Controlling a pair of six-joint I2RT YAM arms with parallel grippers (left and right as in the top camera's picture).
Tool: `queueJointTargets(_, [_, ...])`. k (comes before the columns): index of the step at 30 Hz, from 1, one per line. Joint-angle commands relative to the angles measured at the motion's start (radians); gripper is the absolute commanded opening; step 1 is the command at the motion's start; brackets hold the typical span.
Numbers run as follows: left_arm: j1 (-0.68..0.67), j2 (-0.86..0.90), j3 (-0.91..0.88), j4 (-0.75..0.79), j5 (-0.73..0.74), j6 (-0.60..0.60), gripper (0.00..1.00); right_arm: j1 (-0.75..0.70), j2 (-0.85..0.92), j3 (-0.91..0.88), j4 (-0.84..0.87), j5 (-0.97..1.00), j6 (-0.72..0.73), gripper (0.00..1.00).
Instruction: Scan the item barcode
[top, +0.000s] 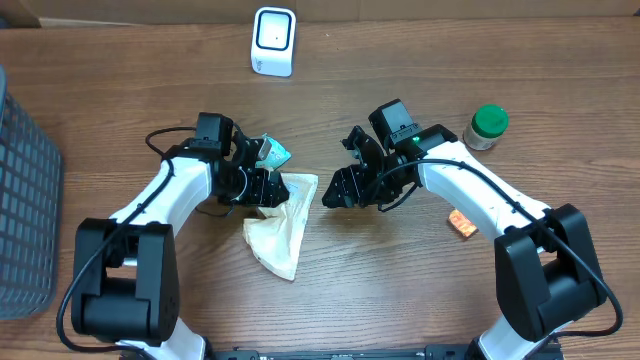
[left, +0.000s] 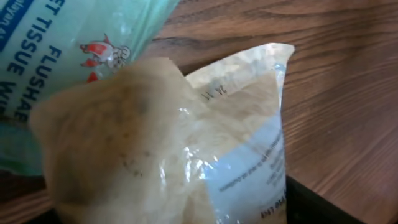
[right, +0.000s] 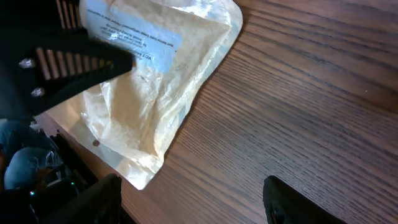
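Observation:
The item is a tan plastic bag (top: 283, 228) with a white printed label, lying on the wood table; no barcode shows on it. My left gripper (top: 262, 188) is at the bag's upper end, closing on it. In the left wrist view the bag (left: 161, 143) fills the space between the jaws, and one dark finger (left: 323, 208) presses its right edge. My right gripper (top: 335, 190) hangs open just right of the bag, with only bare wood between its fingers (right: 93, 199). The bag's corner (right: 143, 177) lies near the left one. The white scanner (top: 272, 41) stands at the back.
A teal wipes pack (top: 273, 152) lies against the left gripper, also close in the left wrist view as the wipes pack (left: 74, 43). A green-lidded jar (top: 487, 127) and a small orange packet (top: 461, 224) sit at the right. A dark basket (top: 22, 200) stands at the left edge.

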Motion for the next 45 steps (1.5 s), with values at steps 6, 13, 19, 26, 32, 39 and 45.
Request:
queueJointTargets(6, [-0.003,0.07,-0.009,0.033,-0.014,-0.012,0.28,0.002,-0.015,0.016,0.002,0.002,-0.008,0.7])
queueJointTargets(13, [0.001,0.068,0.052,0.008,-0.008,-0.092,0.08,0.003,-0.015,0.014,0.01,0.001,0.136,0.7])
queueJointTargets(19, [0.029,0.068,0.208,-0.068,0.026,-0.356,0.04,0.031,-0.015,-0.01,0.107,-0.012,0.474,0.7])
queueJointTargets(26, [0.028,0.068,0.273,-0.067,0.065,-0.458,0.04,0.123,-0.014,-0.068,0.395,-0.085,0.622,0.65])
queueJointTargets(32, [0.028,0.068,0.272,-0.07,0.038,-0.471,0.05,0.161,-0.014,-0.068,0.45,-0.117,0.659,0.63])
queueJointTargets(39, [0.018,0.068,0.272,-0.072,0.034,-0.499,0.05,0.173,-0.014,-0.067,0.546,-0.087,0.712,0.67])
queueJointTargets(45, [0.011,0.068,0.272,-0.071,-0.006,-0.502,0.05,0.185,-0.012,-0.069,0.562,-0.024,0.707,0.68])
